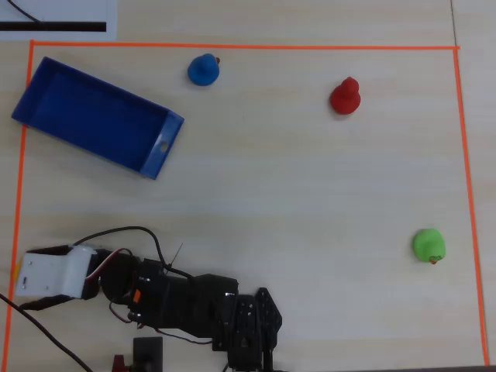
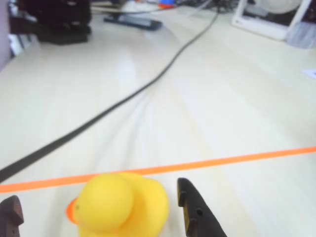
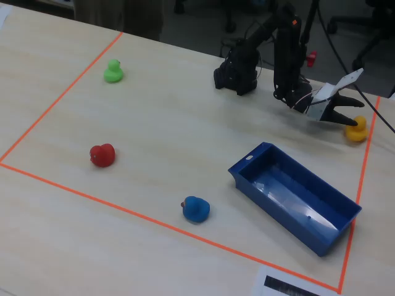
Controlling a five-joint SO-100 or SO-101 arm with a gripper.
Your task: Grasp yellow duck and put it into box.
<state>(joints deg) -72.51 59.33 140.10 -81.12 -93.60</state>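
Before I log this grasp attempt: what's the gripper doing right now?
Gripper: open, its fingers either side of the yellow duck, not yet closed on it.

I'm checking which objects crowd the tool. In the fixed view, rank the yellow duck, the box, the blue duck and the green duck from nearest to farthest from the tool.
1. yellow duck, right at the tool, far right.
2. box, below it.
3. blue duck, bottom centre.
4. green duck, far upper left.

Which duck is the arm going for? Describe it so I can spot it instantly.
In the fixed view, find the blue box, then look beyond its far end to the gripper. The yellow duck sits between its open fingers, the only yellow one.
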